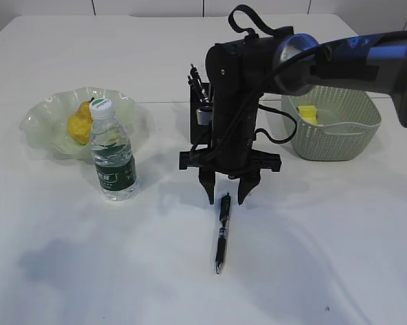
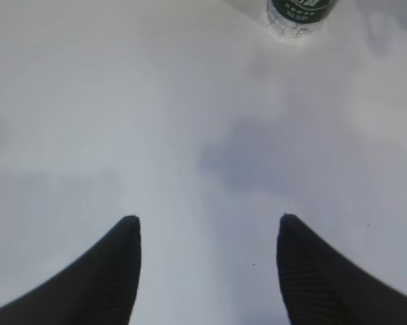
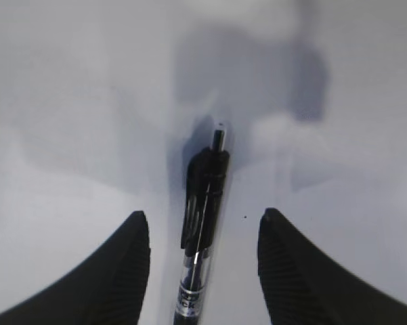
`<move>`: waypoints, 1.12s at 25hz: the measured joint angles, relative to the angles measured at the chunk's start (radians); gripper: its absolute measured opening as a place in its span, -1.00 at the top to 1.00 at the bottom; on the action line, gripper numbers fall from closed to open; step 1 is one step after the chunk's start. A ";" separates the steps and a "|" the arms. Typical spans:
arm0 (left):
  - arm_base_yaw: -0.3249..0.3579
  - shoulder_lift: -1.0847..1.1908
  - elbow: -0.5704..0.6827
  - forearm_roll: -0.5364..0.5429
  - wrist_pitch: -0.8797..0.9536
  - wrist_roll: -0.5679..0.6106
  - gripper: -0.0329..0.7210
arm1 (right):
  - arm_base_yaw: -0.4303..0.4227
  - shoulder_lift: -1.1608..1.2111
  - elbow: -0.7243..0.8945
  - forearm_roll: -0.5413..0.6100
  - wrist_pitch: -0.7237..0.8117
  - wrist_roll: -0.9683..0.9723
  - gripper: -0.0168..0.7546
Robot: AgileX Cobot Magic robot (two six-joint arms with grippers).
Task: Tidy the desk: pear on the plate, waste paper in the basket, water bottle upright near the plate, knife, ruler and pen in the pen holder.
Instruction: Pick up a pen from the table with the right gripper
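Note:
A black pen [image 1: 222,233] lies on the white desk [image 1: 325,257], pointing toward the front edge. My right gripper [image 1: 226,196] hangs open over its clip end. In the right wrist view the pen [image 3: 204,203] lies between the spread fingertips of that gripper [image 3: 203,212], touching neither. The yellow pear [image 1: 80,125] sits in the green plate [image 1: 44,112]. The water bottle [image 1: 112,152] stands upright just in front of the plate. The waste paper [image 1: 309,114] shows yellow inside the basket [image 1: 338,128]. My left gripper [image 2: 208,217] is open over bare desk.
The black pen holder [image 1: 196,112] stands behind my right arm, mostly hidden, with dark items poking out of its top; I cannot make out the knife or ruler. The bottle's base [image 2: 298,13] shows at the top of the left wrist view.

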 joint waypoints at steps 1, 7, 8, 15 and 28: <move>0.000 0.000 0.000 0.000 0.000 0.000 -0.27 | 0.000 0.000 0.000 -0.005 0.000 0.001 -0.04; 0.000 0.000 0.000 0.000 0.000 0.000 -0.27 | 0.000 0.006 -0.002 -0.014 -0.016 0.004 -0.04; 0.000 0.000 0.000 0.000 0.000 0.000 -0.27 | 0.000 0.011 -0.002 -0.010 -0.016 0.004 -0.04; 0.000 0.000 0.000 0.000 -0.001 0.000 -0.27 | 0.000 0.035 -0.002 -0.002 -0.023 0.009 -0.04; 0.000 0.000 0.000 0.000 -0.009 0.000 -0.27 | 0.000 0.052 -0.002 -0.004 -0.024 0.011 0.24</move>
